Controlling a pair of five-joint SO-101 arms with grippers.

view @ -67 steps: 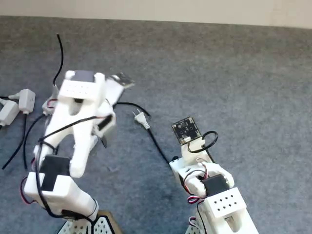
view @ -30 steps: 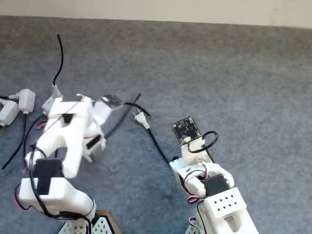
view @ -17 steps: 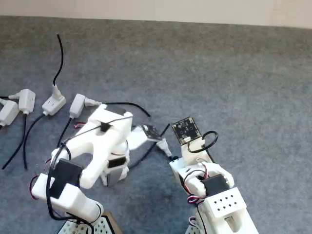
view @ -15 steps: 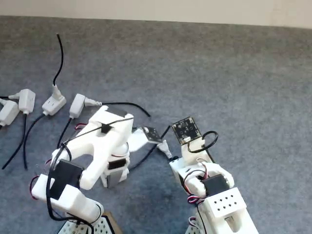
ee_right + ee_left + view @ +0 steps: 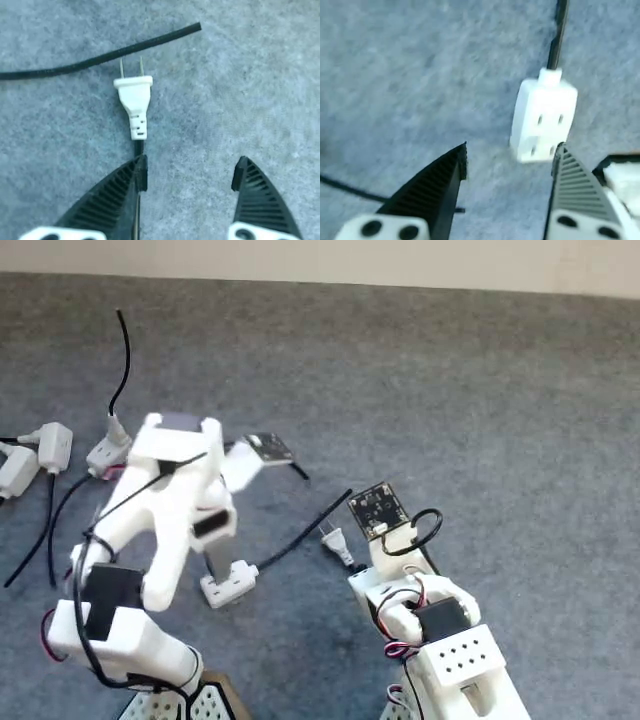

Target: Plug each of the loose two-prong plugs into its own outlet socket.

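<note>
**High view.** Outlet socket [image 5: 228, 586]: white, lying free on the grey worktop [image 5: 480, 420] just under the left claw. Its black cord runs up and right to a loose end. The left arm is still bent low over this spot, its fingers partly covering the socket. Two-prong plug [image 5: 336, 542]: now just in front of the right arm [image 5: 420, 610], closer to it than two seconds ago. Further sockets [image 5: 55, 445] sit at the left edge, well apart.

**Left wrist view.** Left claw [image 5: 512, 150]: fingers spread, holding nothing. The socket [image 5: 544, 117] lies below it, slots up, close to one finger tip.

**Right wrist view.** Right claw [image 5: 192, 161]: fingers apart, empty. The plug [image 5: 134, 102] is flat on the worktop with its prongs pointing away, and one finger sits over the plug's own cord. The socket's cord [image 5: 100, 57] crosses just past the prongs.

**Assessment.** Socket released; socket and plug now lie near each other but unjoined. Insertion is not yet done.
</note>
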